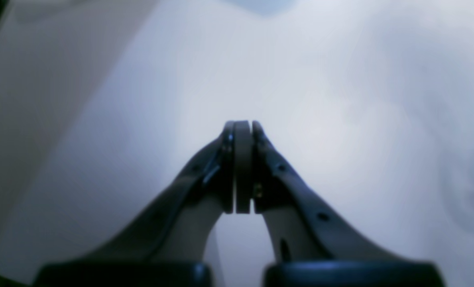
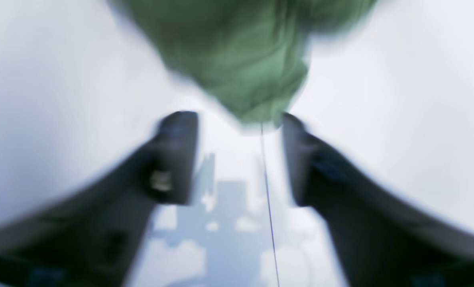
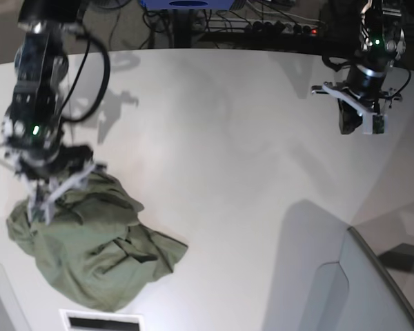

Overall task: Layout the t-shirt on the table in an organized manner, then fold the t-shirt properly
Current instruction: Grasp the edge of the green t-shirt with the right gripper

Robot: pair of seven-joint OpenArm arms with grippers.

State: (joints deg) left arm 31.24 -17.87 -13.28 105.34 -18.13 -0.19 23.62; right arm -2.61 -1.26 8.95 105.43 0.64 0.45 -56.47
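With my right gripper (image 2: 240,159) spread just short of the crumpled t-shirt (image 3: 96,241), nothing is pinched; my left gripper (image 1: 242,167) hangs pressed together, well apart, over the white table (image 3: 228,158).

Lab: cables (image 3: 262,24) behind the white table (image 3: 228,158)

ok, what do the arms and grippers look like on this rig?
Both arms are black with exposed black cables and a small green indicator light each. The left gripper has dark, tapering fingers with small round holes and flat pads. The right gripper has matching dark fingers with blocky pads. White bracket parts sit at both wrists.
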